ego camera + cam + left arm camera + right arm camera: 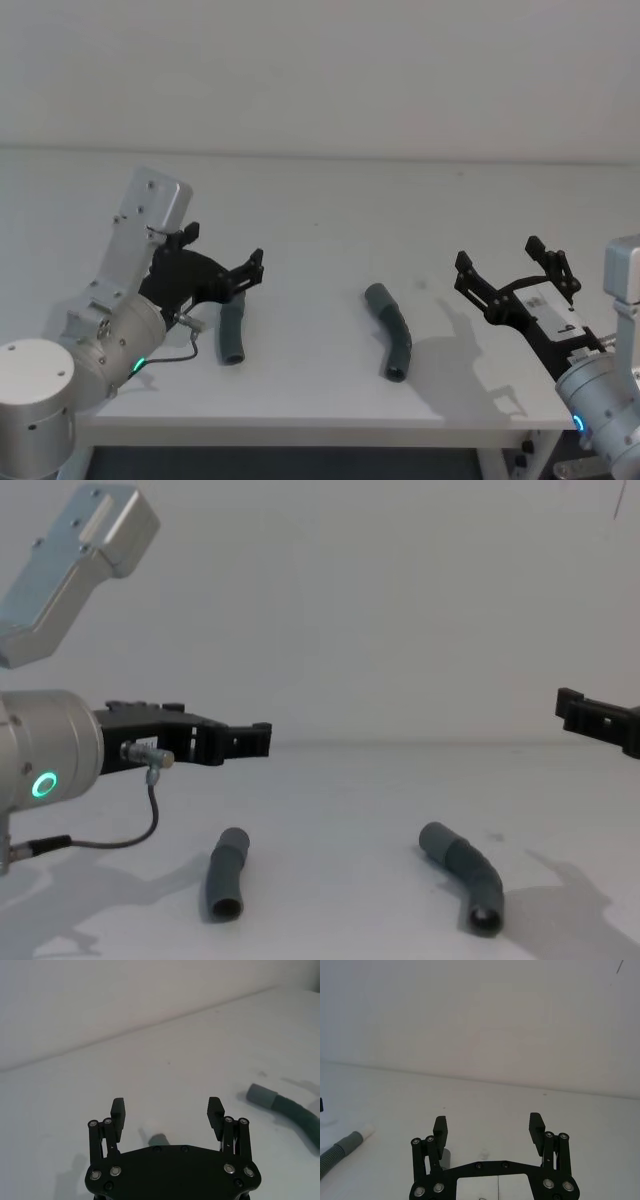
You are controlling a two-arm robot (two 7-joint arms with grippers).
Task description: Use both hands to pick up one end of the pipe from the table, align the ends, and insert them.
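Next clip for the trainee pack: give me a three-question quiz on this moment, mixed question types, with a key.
1. True or false: the left black ribbed gripper is shut on the stubby dark grey tube piece.
2. Multiple choice: where is the longer dark grey elbow-shaped tube piece?
A) Held in the right black ribbed gripper
B) Lying on the pale grey-white table, between the two grippers
C) Standing upright on top of the stubby piece
3. Fill in the blank: the jaws of both grippers are ____.

Key: 1 false; 2 B; 3 open.
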